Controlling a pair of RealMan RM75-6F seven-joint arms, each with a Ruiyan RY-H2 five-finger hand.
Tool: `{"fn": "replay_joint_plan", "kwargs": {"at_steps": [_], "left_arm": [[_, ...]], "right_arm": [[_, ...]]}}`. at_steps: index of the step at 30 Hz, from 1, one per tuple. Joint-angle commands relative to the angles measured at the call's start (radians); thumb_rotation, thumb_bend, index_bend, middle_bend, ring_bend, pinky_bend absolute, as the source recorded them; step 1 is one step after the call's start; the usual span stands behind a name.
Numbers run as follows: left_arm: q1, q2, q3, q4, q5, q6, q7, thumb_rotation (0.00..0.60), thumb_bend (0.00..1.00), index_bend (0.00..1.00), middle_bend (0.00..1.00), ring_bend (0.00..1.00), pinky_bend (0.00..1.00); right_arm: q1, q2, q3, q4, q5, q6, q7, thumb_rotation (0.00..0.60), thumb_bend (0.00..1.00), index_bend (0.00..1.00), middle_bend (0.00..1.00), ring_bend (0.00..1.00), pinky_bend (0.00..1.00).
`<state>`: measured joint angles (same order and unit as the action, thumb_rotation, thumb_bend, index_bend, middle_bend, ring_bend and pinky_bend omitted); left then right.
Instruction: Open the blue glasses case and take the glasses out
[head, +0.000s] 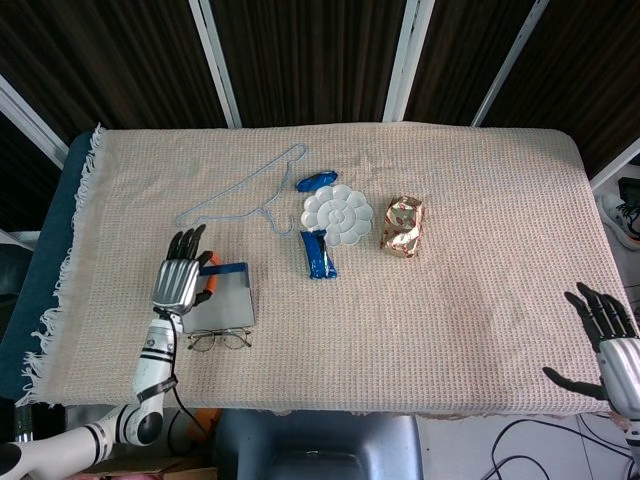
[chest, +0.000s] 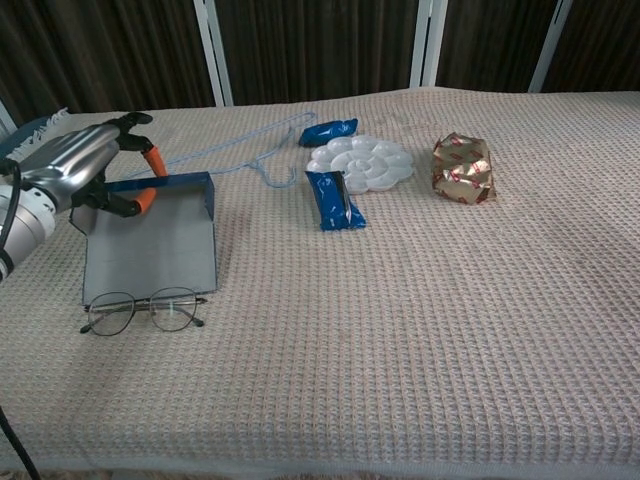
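Observation:
The blue glasses case (head: 228, 298) lies open near the table's left front, its grey inner panel (chest: 150, 250) facing up and its blue far rim raised. My left hand (head: 180, 282) grips that far rim, orange-tipped fingers (chest: 143, 198) pinching it from the left. The thin wire-framed glasses (head: 219, 340) lie on the cloth just in front of the case, apart from it and from the hand; in the chest view the glasses (chest: 143, 311) rest lenses toward me. My right hand (head: 612, 345) hovers at the table's front right corner, fingers spread, holding nothing.
A light blue wire hanger (head: 245, 195) lies behind the case. Mid-table sit a white flower-shaped palette (head: 337, 212), a blue packet (head: 318, 252), a smaller blue packet (head: 316, 181) and a gold foil package (head: 404, 226). A beige woven cloth (head: 470, 290) covers the table.

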<state>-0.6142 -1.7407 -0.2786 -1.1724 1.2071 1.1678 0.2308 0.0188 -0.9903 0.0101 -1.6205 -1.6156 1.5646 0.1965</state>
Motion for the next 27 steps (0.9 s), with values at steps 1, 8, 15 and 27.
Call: {"fn": "replay_joint_plan", "kwargs": {"at_steps": [1,8,15,27], "left_arm": [[-0.047,-0.012,-0.048,0.069,-0.035,-0.048,-0.018,0.6,0.42,0.55,0.01,0.0,0.02],[-0.106,-0.03,-0.076,0.17,-0.114,-0.171,-0.01,0.6,0.42,0.41,0.01,0.0,0.02],[-0.1,0.026,-0.043,0.105,-0.21,-0.283,0.079,0.6,0.42,0.02,0.0,0.0,0.02],[0.172,0.504,0.164,-0.594,0.057,-0.011,0.042,0.6,0.42,0.0,0.0,0.0,0.0]], "right_arm": [[-0.001,0.0,0.002,0.0,0.003,0.001,-0.001,0.6,0.18,0.0,0.0,0.0,0.0],[0.001,-0.002,0.012,0.0,0.024,-0.004,-0.009,0.6,0.18,0.0,0.0,0.0,0.0],[0.002,-0.002,0.012,-0.004,0.025,-0.011,-0.021,0.6,0.18,0.0,0.0,0.0,0.0],[0.007,-0.013,0.004,-0.013,0.016,-0.027,-0.068,0.6,0.18,0.0,0.0,0.0,0.0]]}}
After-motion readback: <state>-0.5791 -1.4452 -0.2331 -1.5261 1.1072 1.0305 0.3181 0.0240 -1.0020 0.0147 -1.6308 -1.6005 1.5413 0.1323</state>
